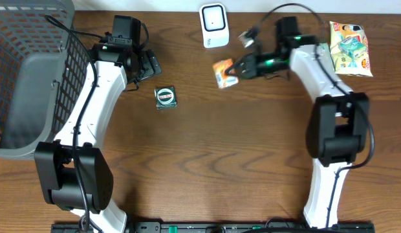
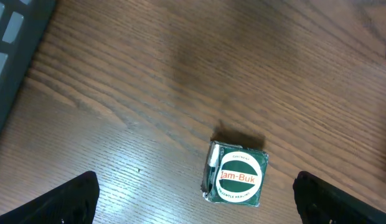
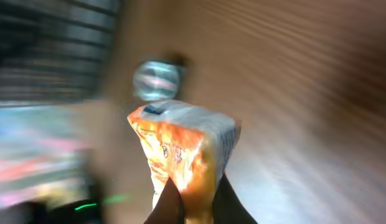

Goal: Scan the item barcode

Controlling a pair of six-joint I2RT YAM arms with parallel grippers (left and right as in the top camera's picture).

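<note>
The task looks to be in its middle stretch: the item is in hand, but the scan itself does not appear done.

In the overhead view, the right gripper [image 1: 238,67] is closed on an orange packet [image 1: 224,72], pinching it by one end. The right wrist view shows the same hold, with the fingers [image 3: 170,204] clamped on the packet's lower edge, though that picture is heavily blurred. The packet is clear of the surface [image 1: 239,162].

The white scanner [image 1: 214,24] stands at the 12 o'clock edge of the surface. The packet sits near it, at about 6 o'clock from it, and the two are apart. No barcode can be made out on the packet in any view, so which face is turned toward the scanner is unknown.

The left gripper [image 1: 147,65] stands wide open and holds nothing. It hangs above a small green box [image 2: 236,175] marked Jam-Buk, which lies flat on the surface at about 8 o'clock from the packet. A snack bag [image 1: 348,48] rests at the 2 o'clock corner, and a grey basket [image 1: 32,39] fills the 10 o'clock side.

By this reading, the pick-up is done. What is left is to carry the packet up to the scanner and turn its barcode to the scanner's face.
</note>
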